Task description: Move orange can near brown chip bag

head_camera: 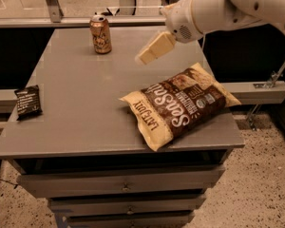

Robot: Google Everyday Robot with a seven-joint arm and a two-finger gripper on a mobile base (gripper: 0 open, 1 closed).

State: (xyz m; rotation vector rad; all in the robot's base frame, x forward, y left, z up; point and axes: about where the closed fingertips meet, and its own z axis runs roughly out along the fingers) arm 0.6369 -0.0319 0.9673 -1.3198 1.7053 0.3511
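The orange can (100, 34) stands upright a little left of centre on the grey table top (80, 89), near its back edge. The brown chip bag (180, 103) lies flat at the front right of the table, one cream end pointing to the front edge. My gripper (152, 50) hangs in the air above the table, to the right of the can and behind the bag's far left corner. It touches neither and holds nothing that I can see. The white arm (218, 8) reaches in from the upper right.
A small flat black packet (27, 101) lies near the table's left edge. The table has drawers (123, 186) below its front edge. A glass railing (52, 4) runs behind the table. A metal bar (261, 91) lies low to the right.
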